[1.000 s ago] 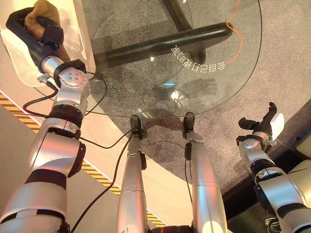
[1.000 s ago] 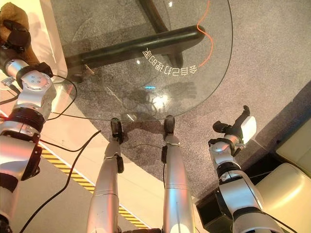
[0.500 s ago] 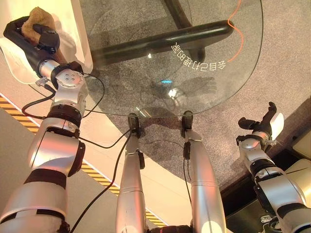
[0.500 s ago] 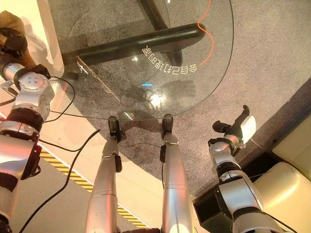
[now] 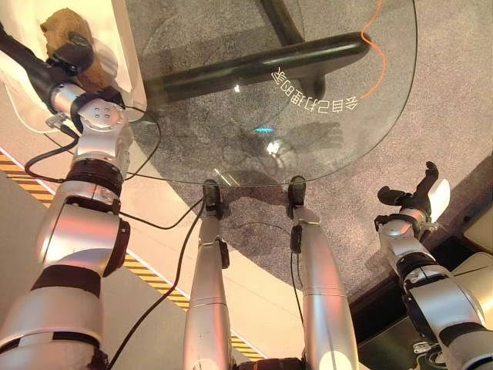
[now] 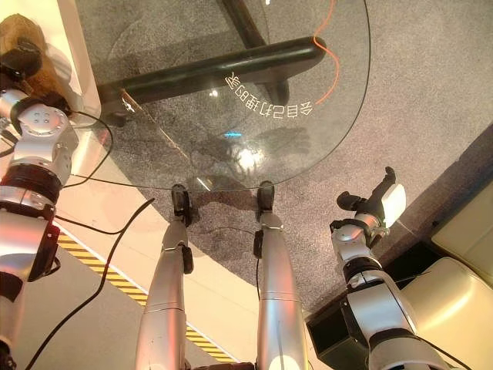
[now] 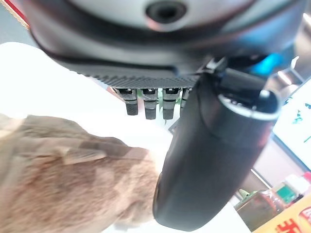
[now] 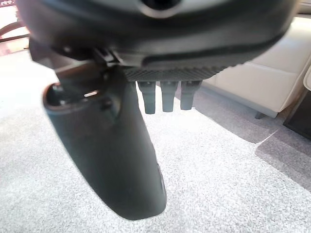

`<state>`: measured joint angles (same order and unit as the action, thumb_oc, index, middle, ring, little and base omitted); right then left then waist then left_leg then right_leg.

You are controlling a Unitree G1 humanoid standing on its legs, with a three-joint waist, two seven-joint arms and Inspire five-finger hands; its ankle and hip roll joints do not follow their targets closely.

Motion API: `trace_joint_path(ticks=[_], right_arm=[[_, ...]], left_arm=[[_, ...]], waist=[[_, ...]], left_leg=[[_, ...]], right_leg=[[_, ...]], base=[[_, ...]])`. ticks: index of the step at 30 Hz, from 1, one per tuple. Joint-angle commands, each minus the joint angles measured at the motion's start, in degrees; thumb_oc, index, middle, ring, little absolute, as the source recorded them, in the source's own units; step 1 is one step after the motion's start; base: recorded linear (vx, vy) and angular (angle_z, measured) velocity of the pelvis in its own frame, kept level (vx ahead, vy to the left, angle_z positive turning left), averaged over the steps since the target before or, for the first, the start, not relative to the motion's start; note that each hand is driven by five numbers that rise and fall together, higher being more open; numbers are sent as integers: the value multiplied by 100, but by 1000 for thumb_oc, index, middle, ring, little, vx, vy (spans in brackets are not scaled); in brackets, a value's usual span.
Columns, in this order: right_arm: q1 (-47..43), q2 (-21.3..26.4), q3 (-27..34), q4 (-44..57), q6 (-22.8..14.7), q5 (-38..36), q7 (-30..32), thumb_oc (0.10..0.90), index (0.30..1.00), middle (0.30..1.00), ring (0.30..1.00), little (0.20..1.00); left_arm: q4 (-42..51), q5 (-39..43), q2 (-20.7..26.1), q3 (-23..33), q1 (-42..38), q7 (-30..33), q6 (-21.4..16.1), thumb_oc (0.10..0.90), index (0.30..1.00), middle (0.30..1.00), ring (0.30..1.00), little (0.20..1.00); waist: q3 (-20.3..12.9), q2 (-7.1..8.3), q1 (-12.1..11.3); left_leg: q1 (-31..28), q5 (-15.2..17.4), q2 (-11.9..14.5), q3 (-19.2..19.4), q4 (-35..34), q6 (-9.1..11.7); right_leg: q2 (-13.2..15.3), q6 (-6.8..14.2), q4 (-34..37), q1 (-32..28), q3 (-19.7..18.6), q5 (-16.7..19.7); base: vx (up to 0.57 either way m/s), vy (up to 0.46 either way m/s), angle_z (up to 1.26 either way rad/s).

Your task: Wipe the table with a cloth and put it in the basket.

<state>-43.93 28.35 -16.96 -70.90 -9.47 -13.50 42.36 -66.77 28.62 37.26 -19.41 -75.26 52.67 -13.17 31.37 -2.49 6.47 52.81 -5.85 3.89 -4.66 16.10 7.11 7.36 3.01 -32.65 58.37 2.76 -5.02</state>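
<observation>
Glass table (image 5: 231, 116): a line of white characters, inverted as viewed, near its right edge. Packaging (image 7: 291, 221) beyond the left hand's fingers (image 7: 148, 104): red print, illegible.

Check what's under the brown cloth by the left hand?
The brown cloth lies in a white basket on the glass table. The left hand is letting go of it, fingers opening. The basket's inside below it is covered by cloth and hand.
</observation>
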Motion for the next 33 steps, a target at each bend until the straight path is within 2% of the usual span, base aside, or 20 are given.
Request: trace_joint_path(ticks=[1,11,13,15,18,19,25,28,29,30,33], right_arm=[[187,373,-46,-4,-137,-9,290,800,900,900,900,900],[207,347,-55,4,-132,-15,244,800,900,900,900,900],[285,275,-65,41,-102,-27,241,800,900,900,900,900],[350,250,-55,51,-60,-54,178,800,900,900,900,900],[475,249,33,-35,-50,-50,-49,800,900,900,900,900],[496,246,33,-37,-48,-51,-60,800,900,900,900,900],[965,76,217,-64,92,-120,-388,800,900,900,900,900],[1252,80,398,-101,156,-116,-754,800,900,900,900,900],[1275,83,415,-97,163,-117,-781,800,900,900,900,900],[1449,95,519,-123,212,-125,-988,800,900,900,900,900],[1762,81,648,-192,303,-72,-1278,800,900,900,900,900]], left_arm=[[-40,36,630,185,-455,246,-456,800,900,900,900,900],[17,166,603,214,-430,255,-674,800,900,900,900,900],[243,275,558,257,-342,181,-978,800,900,900,900,900],[415,184,517,283,-263,245,-1081,800,900,900,900,900],[781,211,500,410,-59,455,-1485,800,900,900,900,900],[817,203,501,428,-27,466,-1494,800,900,900,900,900],[1462,-88,729,832,710,460,-1555,800,900,900,900,900],[1611,-2,952,1218,1292,6,-1379,800,900,900,900,900],[1619,23,968,1267,1356,-53,-1363,800,900,900,900,900],[1632,161,1032,1516,1732,-346,-1324,800,900,900,900,900],[1616,390,1035,1866,2345,-805,-1172,800,900,900,900,900]], waist=[[-157,49,-74],[-157,37,-79],[-157,33,-83],[-157,19,-93],[-157,-32,-125],[-157,-35,-127],[-157,-25,-200],[-157,-1,-267],[-157,-1,-270],[-164,5,-310],[-423,-4,-371]], left_leg=[[-46,583,-467,591,447,-498],[-100,589,-460,578,443,-503],[-206,603,-459,586,435,-512],[-295,589,-457,597,400,-519],[-529,562,-462,590,310,-522],[-564,565,-463,589,305,-523],[-1403,607,-513,602,133,-524],[-2137,618,-514,592,-105,-496],[-2185,569,-514,592,-150,-493],[-2588,554,-532,581,-327,-478],[-3008,517,-538,558,-614,-449]], right_leg=[[-686,-47,734,-277,5,266],[-686,-56,705,-314,-2,247],[-710,-50,670,-387,3,241],[-717,-45,681,-466,-4,248],[-724,-27,704,-659,-22,259],[-726,-26,707,-689,-21,259],[-696,28,899,-1512,22,281],[-627,70,1178,-2255,50,272],[-622,72,1232,-2308,52,322],[-588,94,1420,-2736,68,316],[-536,120,1690,-3186,79,314]], base=[[0,0,0],[0,-4,0],[-5,-40,0],[0,0,0],[-18,-24,1],[0,0,0],[-11,-44,-2],[-3,-65,-2],[-3,-64,-2],[20,-55,-2],[72,-48,-3]])
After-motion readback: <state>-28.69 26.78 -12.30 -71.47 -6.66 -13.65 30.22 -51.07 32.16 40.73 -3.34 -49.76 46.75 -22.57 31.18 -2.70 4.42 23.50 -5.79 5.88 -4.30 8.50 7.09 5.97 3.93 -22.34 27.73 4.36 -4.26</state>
